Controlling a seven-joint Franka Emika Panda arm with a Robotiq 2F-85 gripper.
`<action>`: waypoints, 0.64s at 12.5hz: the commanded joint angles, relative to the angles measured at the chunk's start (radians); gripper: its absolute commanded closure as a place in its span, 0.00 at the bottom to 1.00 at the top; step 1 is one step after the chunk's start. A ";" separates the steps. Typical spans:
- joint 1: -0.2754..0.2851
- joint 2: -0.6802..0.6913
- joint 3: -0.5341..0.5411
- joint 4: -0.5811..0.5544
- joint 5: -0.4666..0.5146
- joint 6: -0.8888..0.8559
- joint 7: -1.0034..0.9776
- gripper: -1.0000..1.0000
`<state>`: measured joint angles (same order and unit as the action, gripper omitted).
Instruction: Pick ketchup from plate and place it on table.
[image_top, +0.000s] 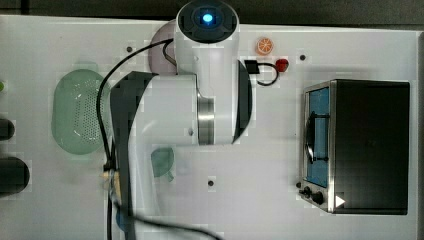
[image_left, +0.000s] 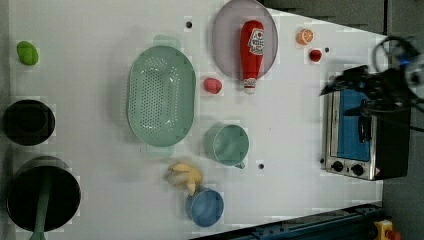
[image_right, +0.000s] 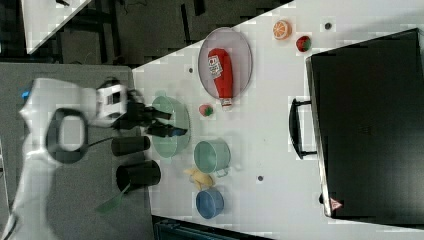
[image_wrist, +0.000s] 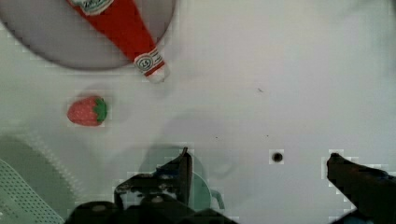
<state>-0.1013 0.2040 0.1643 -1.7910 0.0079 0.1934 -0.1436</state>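
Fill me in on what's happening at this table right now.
A single robot arm is going for the ketchup, which lies on its side on the plate, its white cap poking over the rim onto the table. The gripper is open, holds nothing and hangs above the table, apart from the bottle. A strawberry toy lies on the table beside the plate. The ketchup has not been picked up yet.

The ketchup lies on the plate, cap past the rim — a strawberry sits on the table between plate and basket.
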 joint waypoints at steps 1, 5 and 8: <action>0.014 0.050 0.014 0.003 0.006 0.102 -0.228 0.00; 0.029 0.180 0.014 0.006 0.005 0.288 -0.384 0.00; 0.038 0.276 0.014 0.016 0.001 0.414 -0.386 0.00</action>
<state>-0.0783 0.4819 0.1700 -1.7959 0.0054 0.5918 -0.4629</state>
